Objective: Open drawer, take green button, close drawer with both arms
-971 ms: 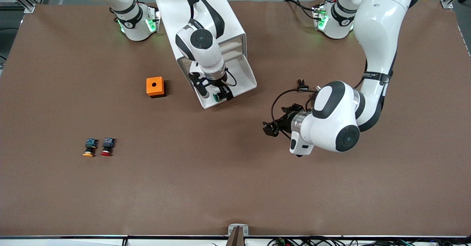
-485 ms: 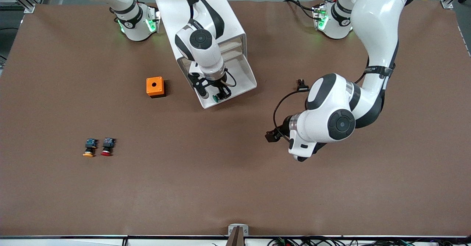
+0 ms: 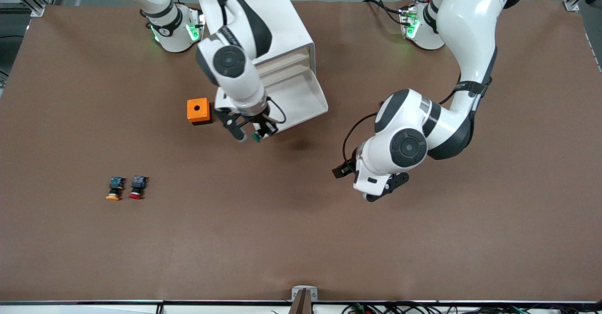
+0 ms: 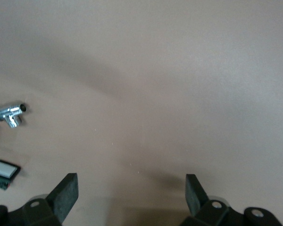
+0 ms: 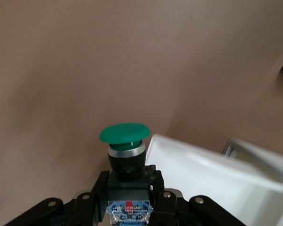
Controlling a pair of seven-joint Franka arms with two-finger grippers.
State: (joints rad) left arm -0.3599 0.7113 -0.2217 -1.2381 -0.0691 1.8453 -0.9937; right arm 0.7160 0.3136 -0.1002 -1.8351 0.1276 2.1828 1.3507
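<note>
The white cabinet (image 3: 277, 27) stands near the robots' bases with its drawer (image 3: 301, 98) pulled out. My right gripper (image 3: 256, 134) is shut on the green-capped button (image 3: 256, 138) and holds it over the drawer's front corner. In the right wrist view the button (image 5: 125, 134) sits between the fingers (image 5: 156, 184), beside the drawer's white rim (image 5: 212, 167). My left gripper (image 3: 339, 170) hangs over bare table toward the left arm's end. In the left wrist view its fingers (image 4: 66, 190) stand wide apart with nothing between them.
An orange box with a hole (image 3: 198, 110) sits beside the cabinet toward the right arm's end. An orange-capped button (image 3: 114, 189) and a red-capped button (image 3: 137, 187) lie nearer the front camera. A small metal fitting (image 4: 9, 113) shows in the left wrist view.
My right gripper has carried the green button out of the drawer toward the orange box. My left gripper has turned a little but barely shifted.
</note>
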